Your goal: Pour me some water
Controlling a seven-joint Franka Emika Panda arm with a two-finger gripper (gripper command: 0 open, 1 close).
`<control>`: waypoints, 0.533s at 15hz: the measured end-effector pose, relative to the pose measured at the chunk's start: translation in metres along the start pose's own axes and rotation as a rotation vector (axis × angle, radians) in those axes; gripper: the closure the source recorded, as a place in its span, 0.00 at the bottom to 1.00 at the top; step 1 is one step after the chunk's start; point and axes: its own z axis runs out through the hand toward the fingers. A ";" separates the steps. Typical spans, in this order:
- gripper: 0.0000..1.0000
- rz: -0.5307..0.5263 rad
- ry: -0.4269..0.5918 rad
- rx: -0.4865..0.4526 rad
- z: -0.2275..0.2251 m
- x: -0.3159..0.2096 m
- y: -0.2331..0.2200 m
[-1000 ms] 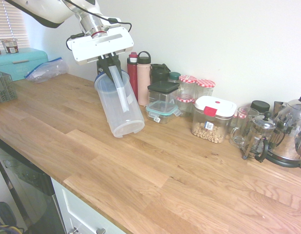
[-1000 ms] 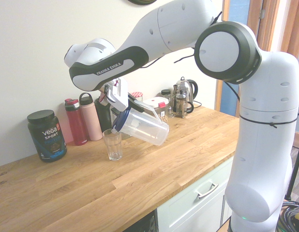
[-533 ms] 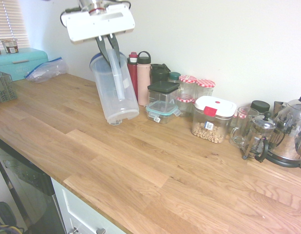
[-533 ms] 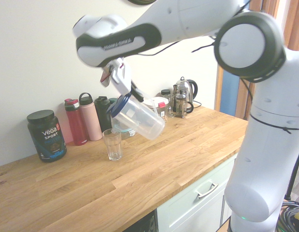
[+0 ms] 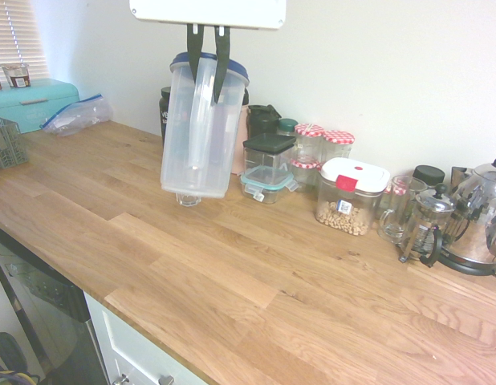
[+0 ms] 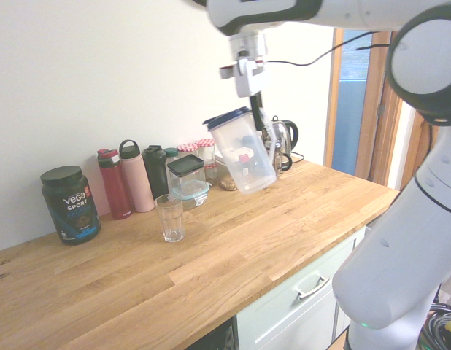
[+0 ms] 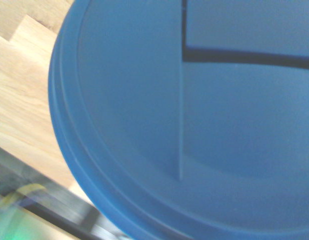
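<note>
Pitcher aloft, right of the drinking glass in the second exterior view

The wooden counter (image 6: 211,270) runs beneath the glass (image 6: 171,219). Above and beside the glass, the clear pitcher (image 6: 244,152) with its blue lid (image 6: 227,117) hangs tilted, its handle pinched in the closed-up gripper (image 5: 208,88). On the glass's other side stands a dark tub (image 6: 71,205) reading "Vega Sport". The glass is upright on the counter.

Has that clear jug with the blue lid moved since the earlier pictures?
Yes. In the second exterior view the jug has swung away from the drinking glass, toward the kettle, and now hangs more upright.
</note>
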 end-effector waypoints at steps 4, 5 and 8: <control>1.00 0.204 0.059 0.082 0.040 -0.020 0.028; 1.00 0.255 0.084 0.091 0.054 -0.020 0.036; 1.00 0.393 0.154 0.110 0.087 -0.026 0.060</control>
